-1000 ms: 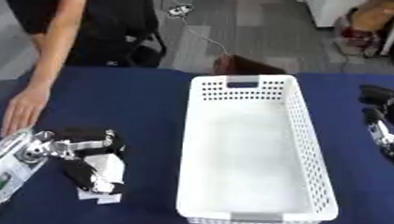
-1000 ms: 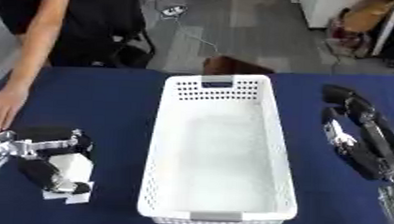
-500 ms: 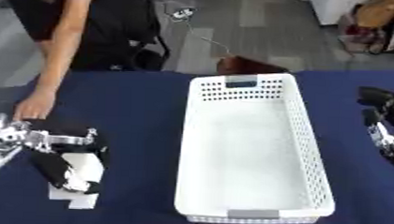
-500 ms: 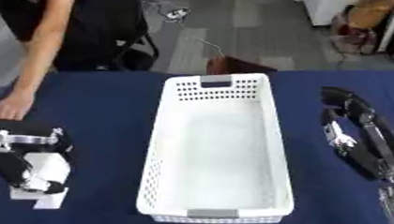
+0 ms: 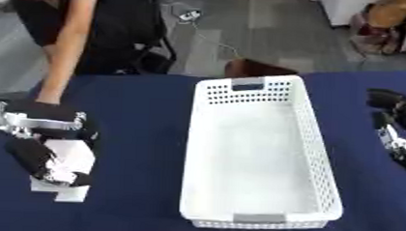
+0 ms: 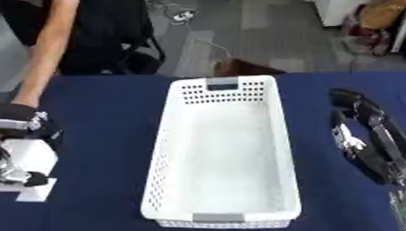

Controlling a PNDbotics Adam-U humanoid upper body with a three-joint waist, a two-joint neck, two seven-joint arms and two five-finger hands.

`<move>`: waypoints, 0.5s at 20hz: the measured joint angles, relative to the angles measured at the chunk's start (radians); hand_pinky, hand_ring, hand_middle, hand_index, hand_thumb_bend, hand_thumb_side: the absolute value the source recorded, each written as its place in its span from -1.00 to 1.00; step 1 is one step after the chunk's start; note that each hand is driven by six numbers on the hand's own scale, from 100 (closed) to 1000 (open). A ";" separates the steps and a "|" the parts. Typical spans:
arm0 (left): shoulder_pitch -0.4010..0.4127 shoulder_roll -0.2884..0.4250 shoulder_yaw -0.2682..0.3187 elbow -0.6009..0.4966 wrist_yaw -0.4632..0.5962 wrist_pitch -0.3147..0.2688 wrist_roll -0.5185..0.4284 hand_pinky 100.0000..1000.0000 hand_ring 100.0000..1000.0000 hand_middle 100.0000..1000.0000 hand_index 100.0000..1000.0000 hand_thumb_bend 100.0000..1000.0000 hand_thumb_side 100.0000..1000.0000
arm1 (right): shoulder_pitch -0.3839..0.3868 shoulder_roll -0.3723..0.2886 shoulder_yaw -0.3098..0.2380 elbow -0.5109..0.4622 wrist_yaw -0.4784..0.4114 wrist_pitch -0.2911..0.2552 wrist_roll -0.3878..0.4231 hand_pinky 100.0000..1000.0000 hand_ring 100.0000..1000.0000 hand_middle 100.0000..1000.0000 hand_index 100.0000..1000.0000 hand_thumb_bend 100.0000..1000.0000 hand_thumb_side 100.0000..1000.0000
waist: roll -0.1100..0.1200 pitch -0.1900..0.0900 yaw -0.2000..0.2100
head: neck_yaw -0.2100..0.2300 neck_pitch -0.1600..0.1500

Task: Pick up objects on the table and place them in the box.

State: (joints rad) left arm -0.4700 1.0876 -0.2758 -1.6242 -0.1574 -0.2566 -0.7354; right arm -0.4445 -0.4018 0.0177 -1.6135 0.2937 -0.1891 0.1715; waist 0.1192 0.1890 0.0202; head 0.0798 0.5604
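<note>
Left hand: at the left edge of the surface, black fingers curled down over a white box-shaped object, gripping it; wrist partly cut off by the frame edge.
White object: under and just right of the left fingers, lower corner poking out below them; upper part hidden by the hand, exact shape hard to make out.
Box: white perforated basket well to the right of the left fingers, between the two hands, nothing visible inside.
Right hand: at the right edge, well apart from the box, fingers stretched out and relaxed, holding nothing; lower part blurred, cut off in the left eye view.
Person's hand: bare arm reaching down just above the left fingers; contact with hand or surface cannot be told.
</note>
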 measured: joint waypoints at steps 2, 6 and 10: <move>-0.002 0.000 0.003 0.000 0.000 0.002 0.002 -1.00 -1.00 -0.85 -0.46 -0.74 -0.60 | 0.000 0.000 0.000 0.000 0.000 0.000 0.000 0.56 0.67 0.77 0.76 -1.00 0.45 | 0.000 0.000 0.000 | -0.001 0.000; -0.041 -0.001 0.006 -0.004 0.000 0.003 0.005 -1.00 -1.00 -0.86 -0.46 -0.79 -0.62 | 0.000 0.000 0.000 0.001 0.000 0.000 0.000 0.56 0.67 0.77 0.76 -1.00 0.45 | 0.000 -0.004 0.000 | -0.008 0.000; -0.132 -0.028 0.005 -0.006 -0.001 0.004 0.002 -1.00 -1.00 -0.86 -0.46 -0.80 -0.63 | 0.000 0.000 0.001 0.003 0.000 -0.001 0.001 0.56 0.67 0.77 0.76 -1.00 0.45 | 0.000 -0.006 0.000 | -0.008 0.000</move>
State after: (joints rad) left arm -0.6015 1.0596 -0.2709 -1.6301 -0.1579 -0.2525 -0.7333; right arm -0.4442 -0.4018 0.0185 -1.6106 0.2940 -0.1897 0.1724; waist 0.1191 0.1832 0.0200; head 0.0722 0.5604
